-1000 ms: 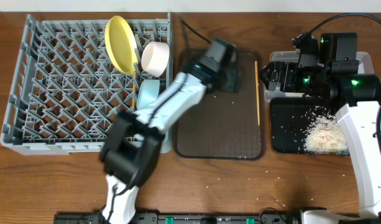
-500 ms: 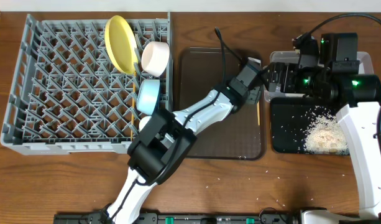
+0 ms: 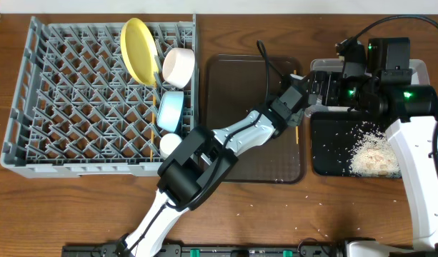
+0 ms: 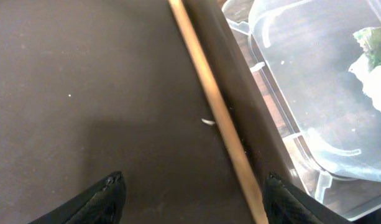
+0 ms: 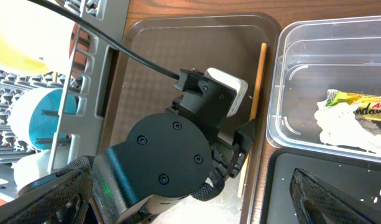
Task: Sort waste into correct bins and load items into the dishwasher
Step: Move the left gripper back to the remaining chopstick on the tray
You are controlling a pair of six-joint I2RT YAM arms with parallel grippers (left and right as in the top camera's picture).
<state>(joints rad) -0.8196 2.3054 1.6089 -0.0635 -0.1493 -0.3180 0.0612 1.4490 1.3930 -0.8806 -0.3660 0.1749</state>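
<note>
Swung over to the chopstick (image 4: 215, 115), left hand (image 4: 196, 196) hangs open, fingers (image 4: 106, 198) straddling it.

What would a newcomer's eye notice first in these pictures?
The left arm stretches diagonally across the brown tray, its open end effector straddling a wooden chopstick at the tray's right edge. At left, the grey rack holds a yellow plate; at right, rice litters the black tray.

Overhead looks straight down on the table (image 3: 61, 203). Left wrist close above brown tray (image 4: 84, 93); right wrist, higher, shares the chopstick (image 4: 215, 106) and clear container (image 4: 314, 74).
</note>
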